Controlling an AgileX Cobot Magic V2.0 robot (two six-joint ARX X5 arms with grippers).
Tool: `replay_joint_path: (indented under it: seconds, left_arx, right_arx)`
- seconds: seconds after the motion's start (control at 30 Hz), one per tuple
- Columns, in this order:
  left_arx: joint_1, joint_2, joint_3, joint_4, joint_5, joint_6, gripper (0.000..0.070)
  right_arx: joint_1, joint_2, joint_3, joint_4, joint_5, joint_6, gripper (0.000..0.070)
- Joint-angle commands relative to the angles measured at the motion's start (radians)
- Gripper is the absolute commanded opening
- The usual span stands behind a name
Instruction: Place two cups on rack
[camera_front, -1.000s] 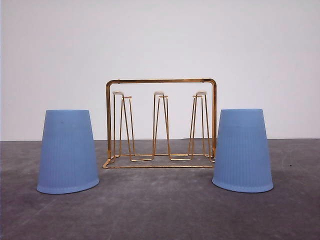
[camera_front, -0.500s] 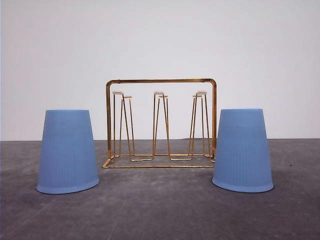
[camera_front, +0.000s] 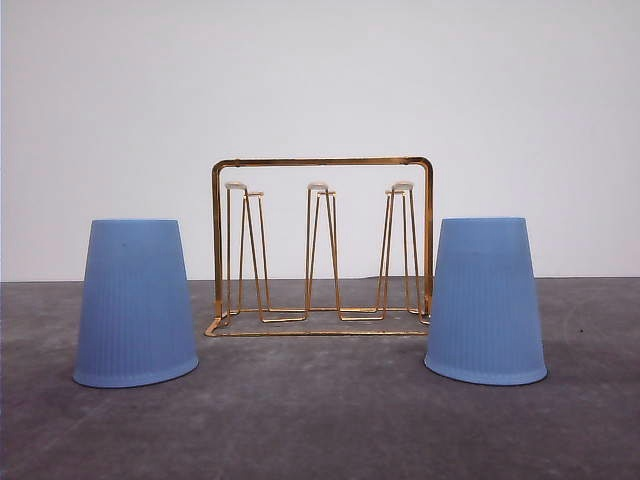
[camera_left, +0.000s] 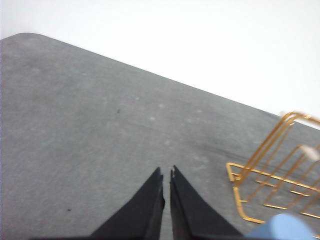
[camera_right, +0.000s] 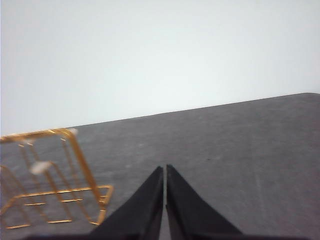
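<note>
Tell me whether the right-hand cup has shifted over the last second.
No. In the front view the right cup sits in the same spot, its edge overlapping the rack's right post just as before.

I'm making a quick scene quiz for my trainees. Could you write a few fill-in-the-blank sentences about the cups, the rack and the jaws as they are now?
1. Both cups, the left cup and the right cup, stand ____ side up on the table.
2. The rack stands ____ the two cups.
3. The number of cups on the rack's prongs is ____.
4. The jaws of the left gripper and right gripper are ____.

Missing words: bottom; between; zero; shut
</note>
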Motion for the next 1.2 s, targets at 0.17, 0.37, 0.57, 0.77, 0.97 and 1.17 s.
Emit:
replay_joint_path:
  seconds: [0.17,0.37,0.57,0.77,0.97,1.17]
  left_arx:
    - [-0.012,0.379,0.376,-0.176,0.132,0.159,0.0004]
    - [-0.065,0.638,0.561,-0.302,0.158,0.296,0.0027]
    - [-0.125,0.785,0.58,-0.343,0.157,0.335,0.0028]
    - [-0.149,0.847,0.58,-0.374,0.158,0.338,0.006]
    - [-0.159,0.852,0.58,-0.381,0.158,0.333,0.0571]
    - [-0.181,0.852,0.58,-0.366,0.161,0.277,0.0596]
  right_arx:
    - [0.012,0.369,0.312,-0.203,-0.17,-0.103,0.0005]
    - [0.076,0.626,0.466,-0.392,-0.201,-0.233,0.0006]
    - [0.129,0.766,0.476,-0.439,-0.199,-0.257,0.0006]
    - [0.149,0.787,0.476,-0.454,-0.197,-0.257,0.0093]
    - [0.152,0.787,0.476,-0.465,-0.197,-0.26,0.0668]
    - [0.152,0.787,0.476,-0.465,-0.197,-0.26,0.07]
